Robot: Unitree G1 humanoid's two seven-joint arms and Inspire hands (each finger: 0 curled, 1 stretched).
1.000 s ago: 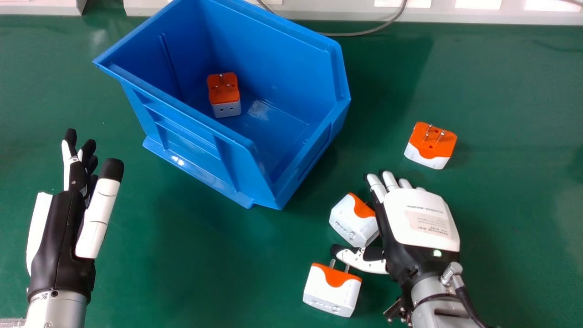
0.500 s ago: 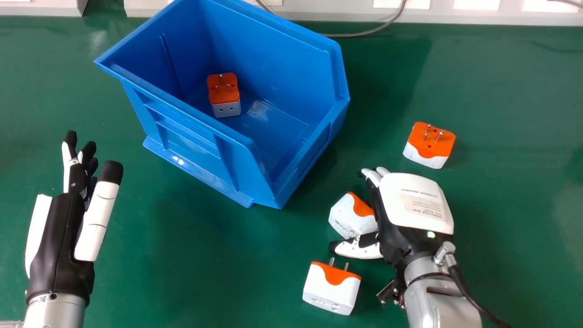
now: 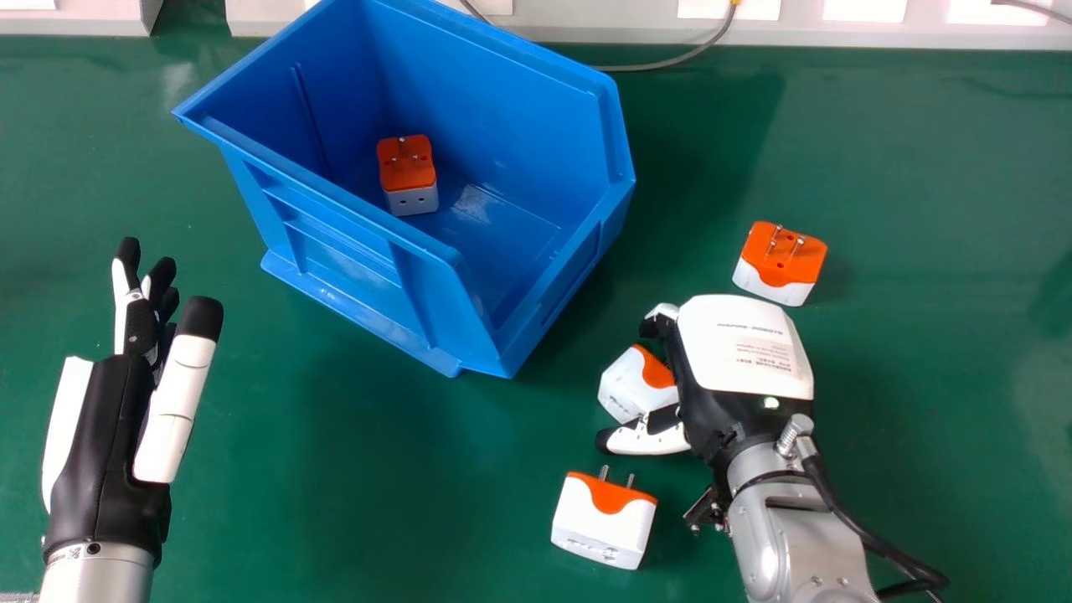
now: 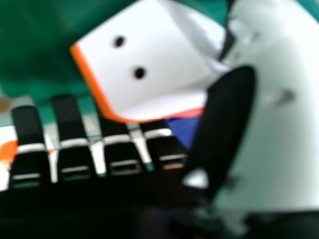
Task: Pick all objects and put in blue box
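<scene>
Curls right hand (image 3: 745,343) round a plug (image 3: 632,389) on the tabletop (image 3: 377,469), back of the hand up, fingers bent down past the far side and thumb along the near side. Leaves the white body poking out to the left of the palm, with some orange beside it. Cannot tell how firmly. Seen from the right hand view, has the plug between fingers and thumb, with two dark holes in a white face and the orange edge towards the fingers; overlaps it partly with the thumb.

Has left hand (image 3: 105,444) at the left of the head view, fingers straight.

Has the box (image 3: 536,126) between both hands and farther off, set at a slant on the tabletop. Holds one boxed plug (image 3: 406,167) inside, on the bottom, orange part and prongs up. Has near plug (image 3: 603,532) just this side of the right thumb, apart from it, prongs pointing away towards the thumb. Has far plug (image 3: 775,276) just beyond the right hand, to the right of the box, prongs up. Farther back, shows a grey cable (image 3: 653,66) by a white rail (image 3: 603,23).
</scene>
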